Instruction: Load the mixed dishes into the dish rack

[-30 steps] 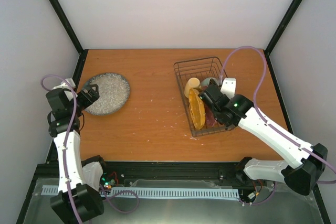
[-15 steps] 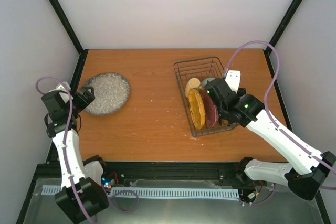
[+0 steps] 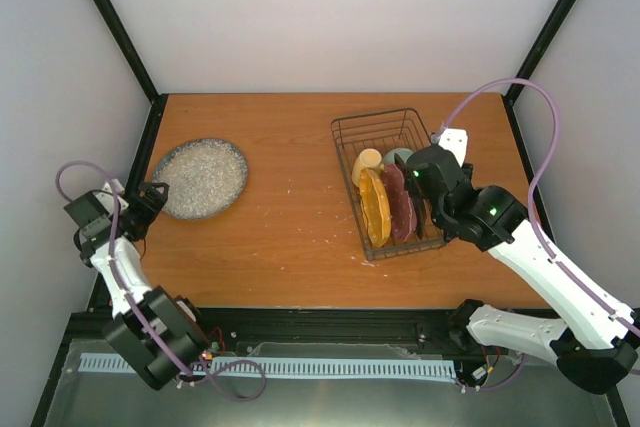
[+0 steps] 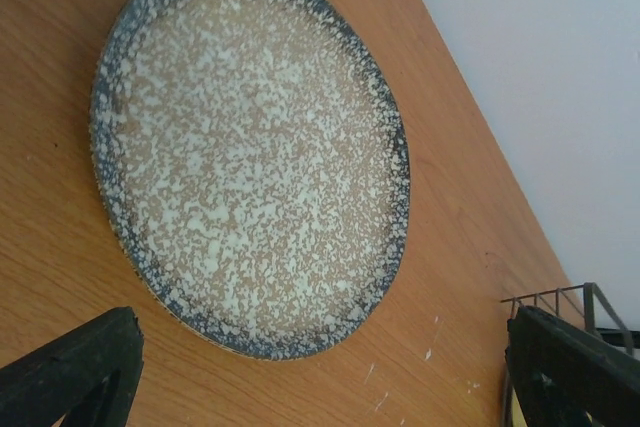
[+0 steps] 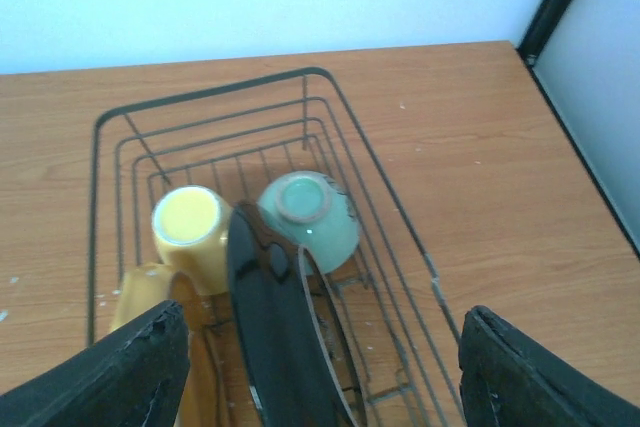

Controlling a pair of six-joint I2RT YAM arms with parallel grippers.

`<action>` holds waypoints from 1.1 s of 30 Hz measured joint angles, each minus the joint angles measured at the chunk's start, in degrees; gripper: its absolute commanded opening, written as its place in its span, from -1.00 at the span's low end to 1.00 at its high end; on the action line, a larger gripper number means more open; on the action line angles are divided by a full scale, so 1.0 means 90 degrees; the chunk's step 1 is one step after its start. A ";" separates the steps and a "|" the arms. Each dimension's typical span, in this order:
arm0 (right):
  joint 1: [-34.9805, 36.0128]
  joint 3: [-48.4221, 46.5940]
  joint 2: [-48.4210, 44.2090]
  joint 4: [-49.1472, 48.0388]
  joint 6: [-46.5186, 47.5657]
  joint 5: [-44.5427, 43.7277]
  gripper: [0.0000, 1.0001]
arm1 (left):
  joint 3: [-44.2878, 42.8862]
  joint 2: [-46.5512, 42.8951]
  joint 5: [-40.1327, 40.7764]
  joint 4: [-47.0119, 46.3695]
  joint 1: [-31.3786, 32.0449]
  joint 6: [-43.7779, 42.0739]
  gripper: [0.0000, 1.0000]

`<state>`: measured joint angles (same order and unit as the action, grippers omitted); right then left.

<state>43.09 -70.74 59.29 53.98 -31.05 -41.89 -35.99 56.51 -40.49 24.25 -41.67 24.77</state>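
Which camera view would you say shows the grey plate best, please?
The left wrist view: the grey plate nearly fills it, with speckles and dark rim clear. The top external view shows it whole but small, flat on the table, at left. The right wrist view misses it.

The wooden table (image 3: 290,207) carries 2 things: the grey speckled plate (image 3: 203,178) at left, the dish rack (image 3: 378,128) at right.

No readable text, labels, brands or numbers showed in any view; dishes, rack, arms and worktop all carried no legible markings.
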 measured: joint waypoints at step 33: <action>0.0000 -0.0488 0.0432 -0.1549 0.0816 0.2208 0.45 | -0.0617 0.3240 -0.0512 -0.0340 -0.0823 -0.0556 0.47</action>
<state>43.09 -75.13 63.18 40.03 -23.70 -22.02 -41.54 85.67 -45.10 21.19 -49.08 19.77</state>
